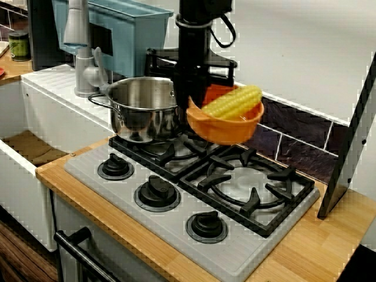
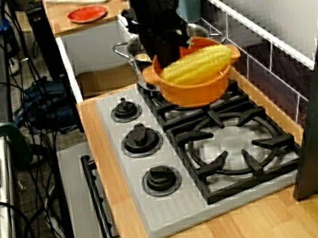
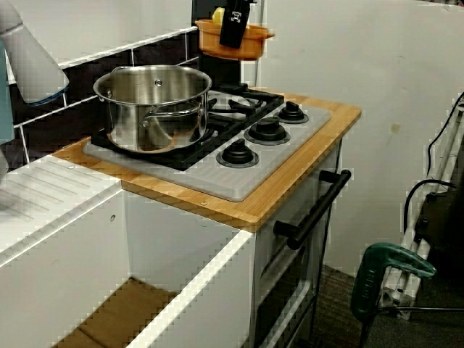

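My black gripper (image 1: 192, 103) hangs over the back of the stove, shut on the left rim of an orange bowl (image 1: 226, 126). The bowl is held in the air above the black grates (image 1: 247, 188), close to the tiled back wall. A yellow corn cob (image 1: 234, 101) lies across the bowl. In the high side view the gripper (image 2: 168, 58) clamps the bowl (image 2: 196, 86) on its left rim, with the corn (image 2: 196, 65) on top. From the sink side the bowl (image 3: 232, 45) hangs well above the stove, the gripper (image 3: 233, 32) in front of it.
A steel pot (image 1: 144, 106) stands on the rear left burner, just left of the bowl. Three knobs (image 1: 157, 194) line the front of the stove. A grey faucet (image 1: 79, 47), a blue rack (image 1: 126, 26) and the sink (image 1: 32, 147) lie to the left. A dark panel (image 1: 346, 158) leans at the right.
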Tool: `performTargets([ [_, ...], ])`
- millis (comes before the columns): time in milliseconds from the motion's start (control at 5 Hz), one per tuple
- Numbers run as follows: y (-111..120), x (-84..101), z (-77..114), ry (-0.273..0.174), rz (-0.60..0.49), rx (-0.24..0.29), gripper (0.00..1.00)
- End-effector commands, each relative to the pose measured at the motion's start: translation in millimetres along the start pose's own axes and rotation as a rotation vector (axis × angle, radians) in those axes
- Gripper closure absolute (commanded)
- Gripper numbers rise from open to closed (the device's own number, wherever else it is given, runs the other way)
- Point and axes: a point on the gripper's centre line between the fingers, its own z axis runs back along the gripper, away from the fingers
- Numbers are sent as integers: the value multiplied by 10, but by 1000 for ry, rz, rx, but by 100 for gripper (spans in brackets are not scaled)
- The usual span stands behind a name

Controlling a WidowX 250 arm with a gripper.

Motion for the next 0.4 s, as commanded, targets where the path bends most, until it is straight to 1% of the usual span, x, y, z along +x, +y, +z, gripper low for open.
performTargets([
  [0, -95, -32, -102, -31, -11, 15, 100],
  [200, -127, -27, -163, -27, -11, 21, 100],
])
